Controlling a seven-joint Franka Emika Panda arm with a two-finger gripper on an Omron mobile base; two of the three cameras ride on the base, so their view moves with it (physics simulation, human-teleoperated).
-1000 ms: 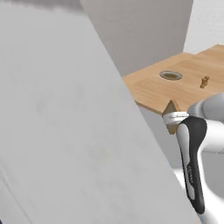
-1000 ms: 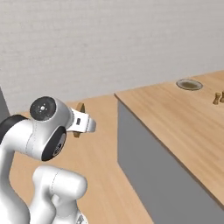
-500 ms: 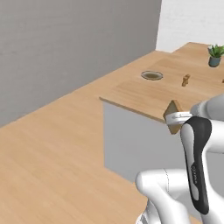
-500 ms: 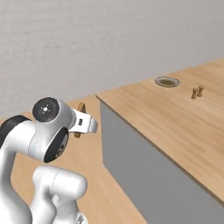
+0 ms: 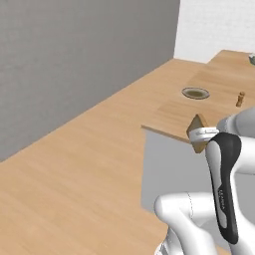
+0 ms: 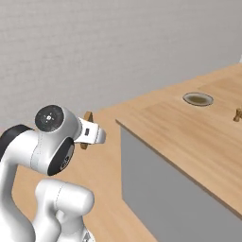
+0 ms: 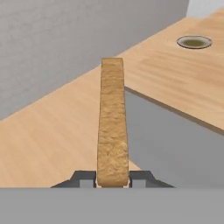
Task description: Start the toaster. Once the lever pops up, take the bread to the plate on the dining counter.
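The counter (image 6: 189, 142) is a big light-wood slab on a grey base, and its near corner juts toward the robot; a base that drives in too tight could, I judge, knock the arm or the slice against that edge. The plate (image 5: 195, 92) sits well in from the corner, so the reach is long, and a small brown piece (image 5: 240, 99) stands near it where a wide swing might clip it. The bread (image 7: 113, 122) is carried edge-on, well short of the plate, pinched across its middle between the gripper (image 7: 113, 179) fingers, one corner standing free above them and one below. A jolt could tilt it or let it slip to the floor.
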